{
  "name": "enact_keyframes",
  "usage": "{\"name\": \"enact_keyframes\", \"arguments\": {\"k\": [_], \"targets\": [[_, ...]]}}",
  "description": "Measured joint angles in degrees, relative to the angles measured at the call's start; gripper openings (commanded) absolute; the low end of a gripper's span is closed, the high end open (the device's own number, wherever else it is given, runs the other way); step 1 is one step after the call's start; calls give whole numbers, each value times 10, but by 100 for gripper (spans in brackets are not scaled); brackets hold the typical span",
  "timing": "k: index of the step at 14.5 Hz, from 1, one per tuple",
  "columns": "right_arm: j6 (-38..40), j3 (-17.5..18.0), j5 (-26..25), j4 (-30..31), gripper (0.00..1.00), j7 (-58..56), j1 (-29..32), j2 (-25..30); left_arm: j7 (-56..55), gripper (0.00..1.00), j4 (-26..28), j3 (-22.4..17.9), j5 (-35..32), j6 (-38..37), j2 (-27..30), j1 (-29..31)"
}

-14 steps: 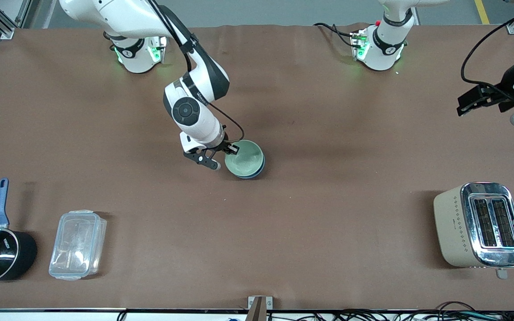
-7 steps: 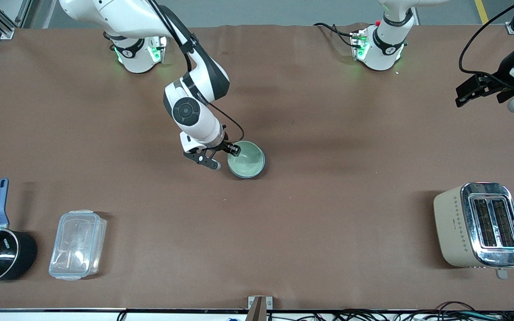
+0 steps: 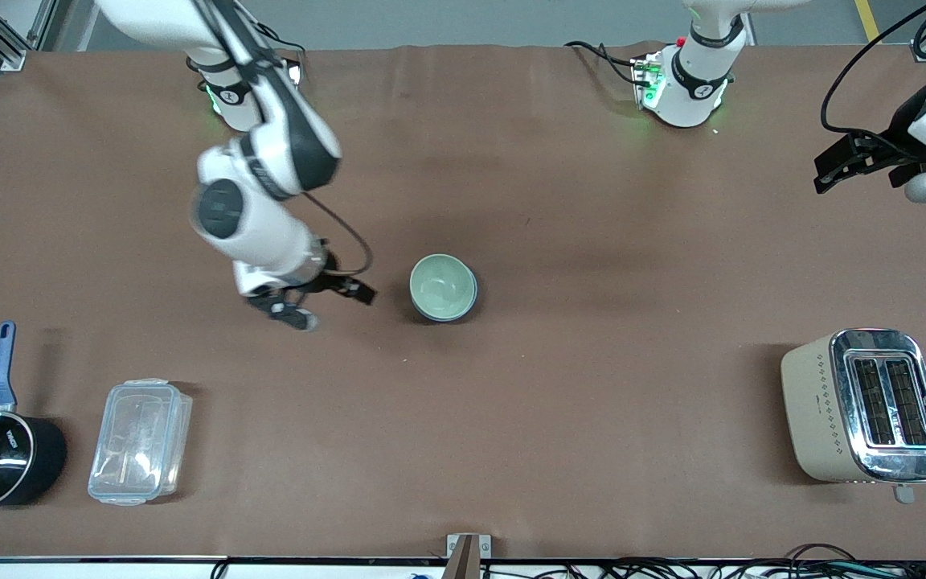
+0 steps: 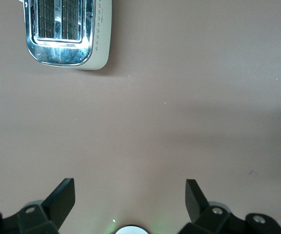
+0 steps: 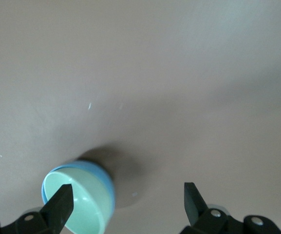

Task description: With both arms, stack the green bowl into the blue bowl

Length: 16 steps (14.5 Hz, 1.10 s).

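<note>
Brown tabletop carries the green bowl nested in the blue bowl at mid-table. Right claw, spread and empty, hangs just beside them toward the right arm's end; left claw, spread, waits well apart.

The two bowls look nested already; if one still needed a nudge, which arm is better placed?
The right. Its open right gripper hangs just beside the green bowl, which sits inside the blue bowl. The left gripper, also open, waits at the left arm's end of the table, away from the toaster.
</note>
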<state>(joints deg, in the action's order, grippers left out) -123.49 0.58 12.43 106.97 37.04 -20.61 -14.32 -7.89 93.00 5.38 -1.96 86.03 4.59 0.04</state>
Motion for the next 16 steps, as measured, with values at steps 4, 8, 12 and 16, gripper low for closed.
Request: {"name": "enact_keyframes", "arguments": {"k": [4,8,12,16], "targets": [[89,-3,-97,2,100,-209,136,85,0,100,-8,0,0,3,-6,0],[156,-4,-104,1,100,-384,262,152,0,100,-10,0,0,3,-10,-1],[220,-2,-104,1,100,-432,290,244,0,100,-11,0,0,3,-10,-1],[249,8,-106,-20,100,-432,290,276,0,100,-13,0,2,3,-11,-1]]}}
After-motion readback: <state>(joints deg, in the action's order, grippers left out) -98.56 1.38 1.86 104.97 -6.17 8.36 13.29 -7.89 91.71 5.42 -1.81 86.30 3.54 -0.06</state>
